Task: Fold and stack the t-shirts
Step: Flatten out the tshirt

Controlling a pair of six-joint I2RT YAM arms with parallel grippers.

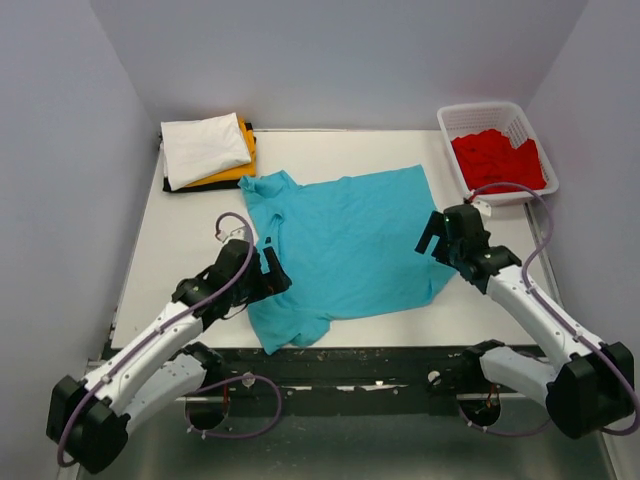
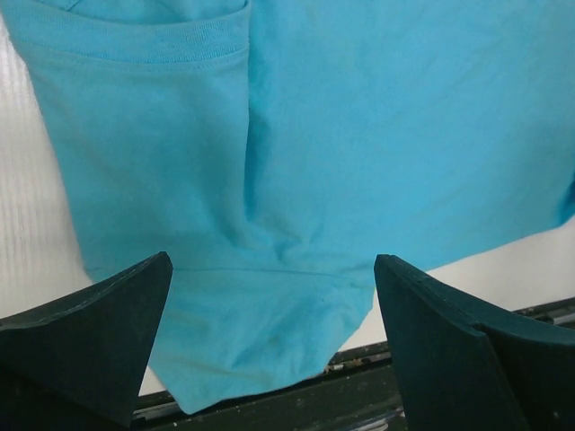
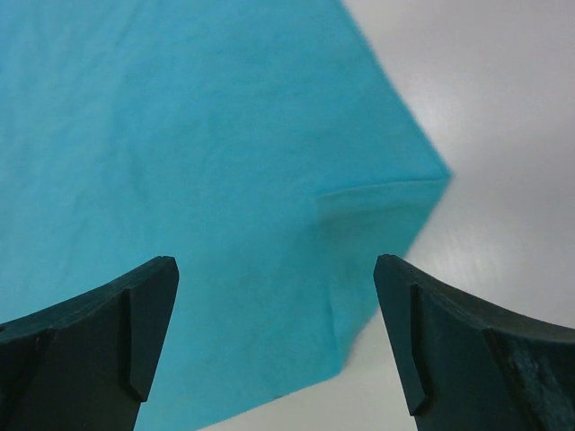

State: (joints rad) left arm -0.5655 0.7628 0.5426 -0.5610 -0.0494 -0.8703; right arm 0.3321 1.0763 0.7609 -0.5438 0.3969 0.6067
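Left pincer, spread, overlaps teal t-shirt; contact unclear.

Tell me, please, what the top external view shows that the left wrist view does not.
Top only: the white plastic lattice basket holding a red t-shirt, and a folded white t-shirt stacked far left. Left wrist only: the stitched hem band close up, beyond the open left fingers. Both: the teal cloth t-shirt spread flat.
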